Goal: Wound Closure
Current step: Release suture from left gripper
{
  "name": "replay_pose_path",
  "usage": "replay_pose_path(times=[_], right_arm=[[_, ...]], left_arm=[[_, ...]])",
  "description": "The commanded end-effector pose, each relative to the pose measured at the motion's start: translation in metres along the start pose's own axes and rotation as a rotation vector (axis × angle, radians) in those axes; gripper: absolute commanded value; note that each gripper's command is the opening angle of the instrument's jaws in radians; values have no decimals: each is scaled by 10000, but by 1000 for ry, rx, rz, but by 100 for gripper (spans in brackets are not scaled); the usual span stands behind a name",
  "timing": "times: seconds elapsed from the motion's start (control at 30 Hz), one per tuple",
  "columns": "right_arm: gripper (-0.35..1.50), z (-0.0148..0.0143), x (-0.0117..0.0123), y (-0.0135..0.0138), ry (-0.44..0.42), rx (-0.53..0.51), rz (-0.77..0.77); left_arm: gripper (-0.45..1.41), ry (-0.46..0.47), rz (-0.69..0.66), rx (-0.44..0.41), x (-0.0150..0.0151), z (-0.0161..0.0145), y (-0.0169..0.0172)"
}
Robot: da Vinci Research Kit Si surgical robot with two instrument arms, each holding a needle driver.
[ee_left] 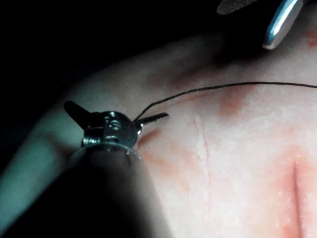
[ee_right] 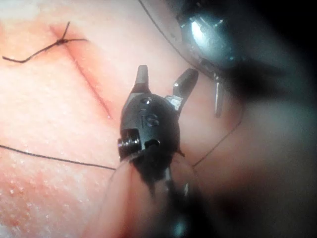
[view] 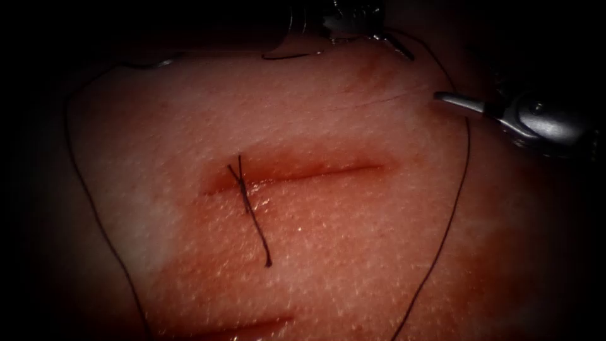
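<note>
One tied stitch (view: pixel 247 189) crosses the left part of the cut (view: pixel 303 175) on the tissue (view: pixel 189 126) at frame centre, its ends lying loose. At right, the right hand (view: pixel 451 98) reaches in level, spread wide and holding nothing. Farthest, at top centre, the left hand (view: pixel 394 45) angles down, jaws splayed wide, thread (view: pixel 466 164) trailing from it; the needle's place I cannot tell.

Tissue (view: pixel 353 252) around cut (view: pixel 328 172) open; thread (view: pixel 459 189) loops right side; 1 knot (view: pixel 243 186) crosses cut's left end.
</note>
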Motion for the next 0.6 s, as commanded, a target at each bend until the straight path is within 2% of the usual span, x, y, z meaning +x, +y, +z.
replay_pose_path(times=[0.03,0.13,0.2,0.33,0.4,0.43,0.53,0.6], right_arm=[[108,12,-4,-11,0,7,-1],[108,15,-9,-21,-2,22,5],[105,18,-11,-33,-10,38,12],[99,21,-12,-40,-12,53,16],[99,23,-12,-43,-8,65,29],[99,24,-11,-44,-5,69,30],[101,24,-11,-45,0,80,30],[103,23,-11,-46,7,93,36]], left_arm=[[129,-3,13,9,7,0,-9],[124,4,42,40,27,-26,-19],[119,10,75,112,44,-70,-30],[118,40,80,144,48,-113,-34],[104,67,83,154,44,-153,-25],[91,65,91,141,42,-172,-14],[81,64,77,133,43,-190,1],[57,73,70,122,44,-204,17]])
